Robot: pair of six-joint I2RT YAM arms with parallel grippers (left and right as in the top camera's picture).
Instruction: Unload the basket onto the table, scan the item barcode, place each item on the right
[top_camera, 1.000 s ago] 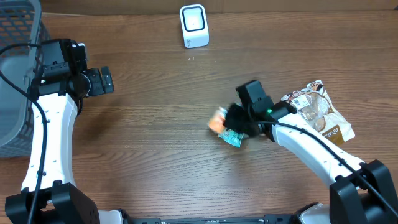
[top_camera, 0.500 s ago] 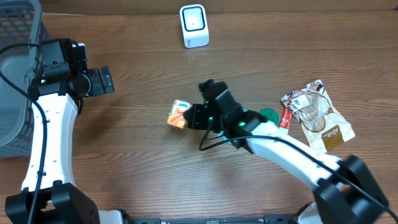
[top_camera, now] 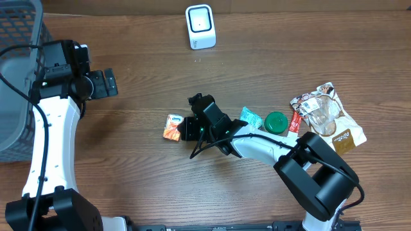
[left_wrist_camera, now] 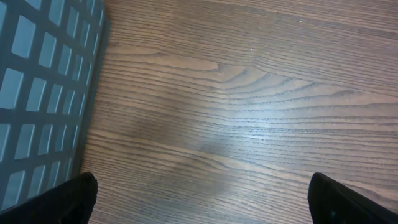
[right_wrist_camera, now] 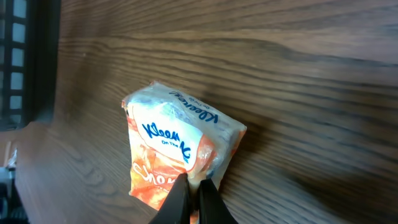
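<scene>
Leftward the right arm point(top_camera: 270, 146) stretches low, right gripper point(right_wrist_camera: 193, 186) clamped on the tissue pack point(right_wrist_camera: 171, 146), apparently its edge.

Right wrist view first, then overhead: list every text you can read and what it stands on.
"Kleen", cut off at a fold: orange and white tissue pack.
"On The": same pack, below it.
Orange letters lower on the pack: not readable.
Print on the snack bag, overhead: too small to read.
</scene>
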